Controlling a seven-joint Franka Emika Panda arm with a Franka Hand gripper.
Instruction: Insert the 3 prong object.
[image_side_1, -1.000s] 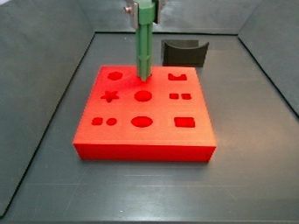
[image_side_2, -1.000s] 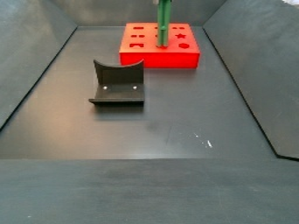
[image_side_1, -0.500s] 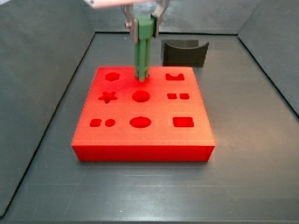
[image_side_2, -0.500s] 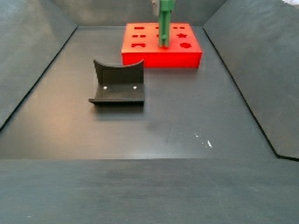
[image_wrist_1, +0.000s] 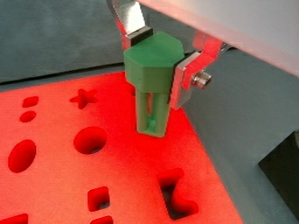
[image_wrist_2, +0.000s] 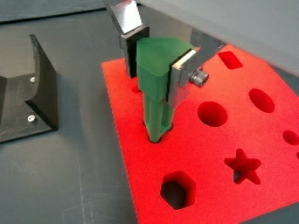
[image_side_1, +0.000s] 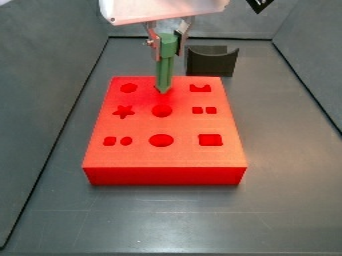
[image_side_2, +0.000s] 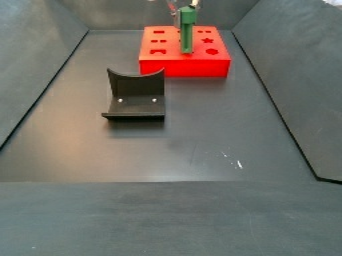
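Observation:
The 3 prong object (image_side_1: 163, 70) is a long bright green piece and stands upright over the far middle of the red block (image_side_1: 167, 150). Its lower end goes into the block's top face at a hole in the far row; I cannot tell how deep it sits. My gripper (image_side_1: 168, 38) is shut on its upper end. In both wrist views the silver fingers (image_wrist_1: 191, 70) (image_wrist_2: 184, 68) press on the green head (image_wrist_1: 152, 61) (image_wrist_2: 156, 61). A side view shows the piece (image_side_2: 187, 32) above the block (image_side_2: 185, 65).
The red block has several shaped holes: a star (image_side_1: 124, 111), a circle (image_side_1: 163, 109), an oval (image_side_1: 163, 140) and a rectangle (image_side_1: 210, 140). The dark fixture (image_side_1: 211, 58) stands behind the block, also in a side view (image_side_2: 134, 96). Grey walls slope up around the floor.
My gripper has come down with the green piece; its body now shows at the top of a side view. The piece's lower end has sunk into the hole, below the block's top.

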